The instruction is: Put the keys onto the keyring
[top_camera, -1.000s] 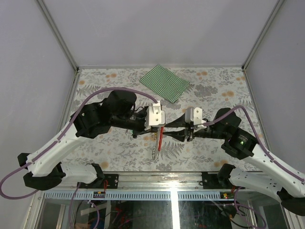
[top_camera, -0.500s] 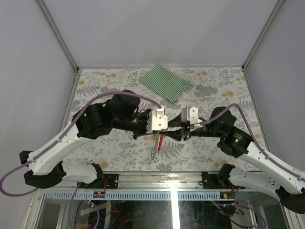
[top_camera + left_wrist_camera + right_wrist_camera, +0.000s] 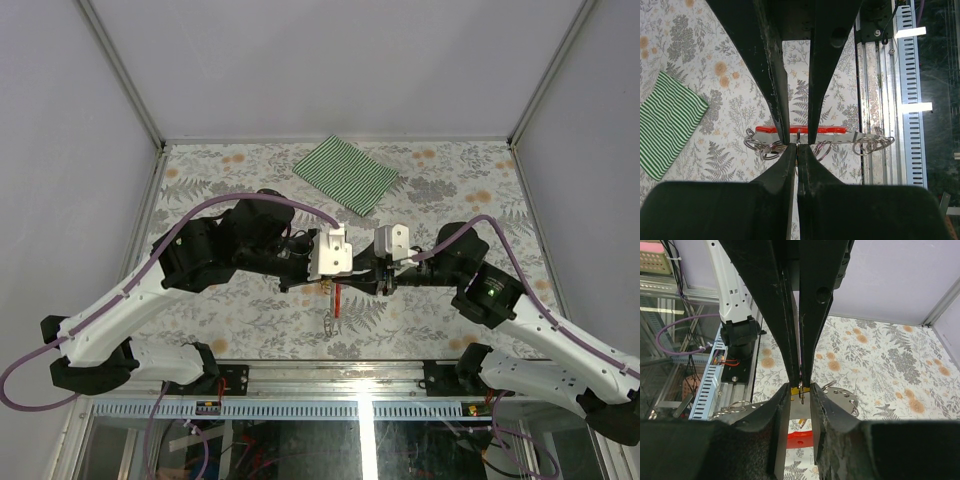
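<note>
Left gripper: shut on the thin red strap keyring with silver rings, held aloft at 6 o'clock of the green striped cloth.
Right gripper: partly open, straddling that pinch; nothing seen gripped.
Handling: judged light, floppy and slippery; best taken at a stiff ring.

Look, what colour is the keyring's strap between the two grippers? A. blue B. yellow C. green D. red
D: the keyring has a red strap, seen in every view.
</note>
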